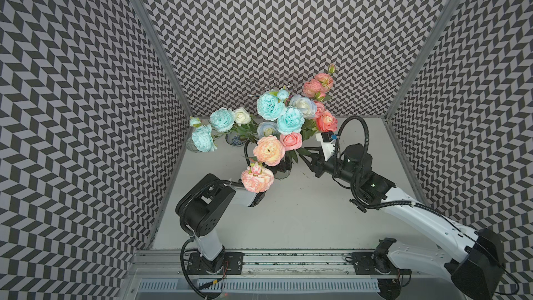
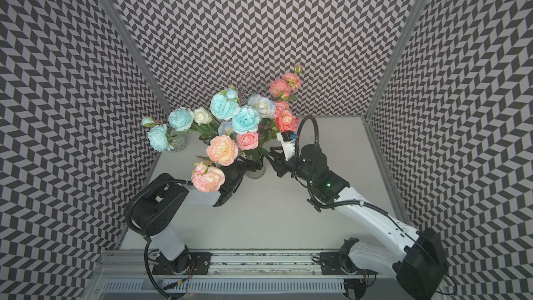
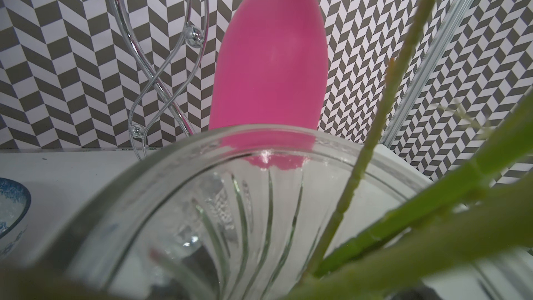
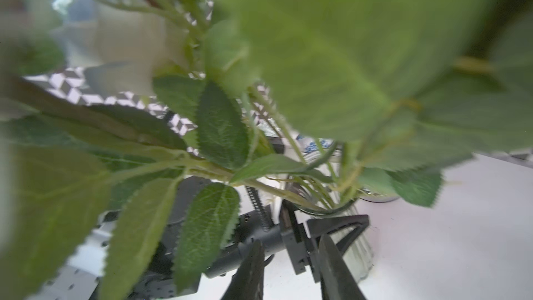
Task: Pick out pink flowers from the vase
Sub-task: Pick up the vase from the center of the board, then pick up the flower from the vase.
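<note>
The ribbed clear glass vase stands near the middle of the white counter, a little toward the far side, packed with leafy stems. The pink flowers are all in it: a peach peony and a pink rose at the near side of the bunch, a coral rose to the right, a pink cluster high at the far right, and a pink-peach peony drooping low over the left arm. Turquoise blooms and a white rose fill the far-left part of the bunch.

The left end effector appears to be closed around the vase's narrow waist, one finger on each side; its wrist view looks over the rim at a magenta vase.

The right end effector sits just right of the vase among the lower leaves, with its jaws narrowly apart and nothing visible between them.

A patterned glass bowl stands at the far left.
</note>
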Robot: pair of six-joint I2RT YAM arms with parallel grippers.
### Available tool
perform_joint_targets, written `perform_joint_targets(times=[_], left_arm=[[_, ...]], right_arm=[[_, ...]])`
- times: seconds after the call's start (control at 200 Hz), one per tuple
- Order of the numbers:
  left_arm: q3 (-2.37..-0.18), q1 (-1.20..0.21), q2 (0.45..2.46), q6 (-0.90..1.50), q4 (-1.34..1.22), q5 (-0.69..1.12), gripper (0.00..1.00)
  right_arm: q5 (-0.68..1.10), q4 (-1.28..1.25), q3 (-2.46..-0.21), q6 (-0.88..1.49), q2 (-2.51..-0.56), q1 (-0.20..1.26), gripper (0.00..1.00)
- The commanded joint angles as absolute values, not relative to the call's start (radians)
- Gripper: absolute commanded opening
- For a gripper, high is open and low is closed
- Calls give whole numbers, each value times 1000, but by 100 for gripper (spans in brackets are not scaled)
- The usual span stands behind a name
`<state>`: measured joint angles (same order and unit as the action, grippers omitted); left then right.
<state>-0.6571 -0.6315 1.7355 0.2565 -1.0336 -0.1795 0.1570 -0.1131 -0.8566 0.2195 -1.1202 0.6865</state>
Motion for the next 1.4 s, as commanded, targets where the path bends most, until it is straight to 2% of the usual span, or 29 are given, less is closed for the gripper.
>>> perform_joint_targets(times=[0.0,0.065,0.18,0.356,0.431,0.751,1.002,1.392], left_arm=[[-681,-612,1747,324,-1001,-194,89],[-684,-608,1749,338,-992,-190,89],[-685,-603,1749,344,-986,-186,89],[-691,-603,1755,341,-978,-175,89],[-690,-604,1756,337,-973,-166,89],[-695,-606,1767,346,-953,-138,89],[-707,-621,1777,348,-931,-128,89],[-691,-634,1763,336,-911,-127,90]], right_arm=[[-36,-199,-783,279,-1032,691,42],[-74,-175,-755,275,-996,691,51],[-114,-119,-719,261,-924,691,54],[47,-21,-718,114,-861,711,48],[63,14,-741,67,-865,750,45],[-51,-72,-808,-19,-980,905,42],[-190,-265,-829,73,-1076,913,41],[-144,-279,-906,29,-1187,911,37]])
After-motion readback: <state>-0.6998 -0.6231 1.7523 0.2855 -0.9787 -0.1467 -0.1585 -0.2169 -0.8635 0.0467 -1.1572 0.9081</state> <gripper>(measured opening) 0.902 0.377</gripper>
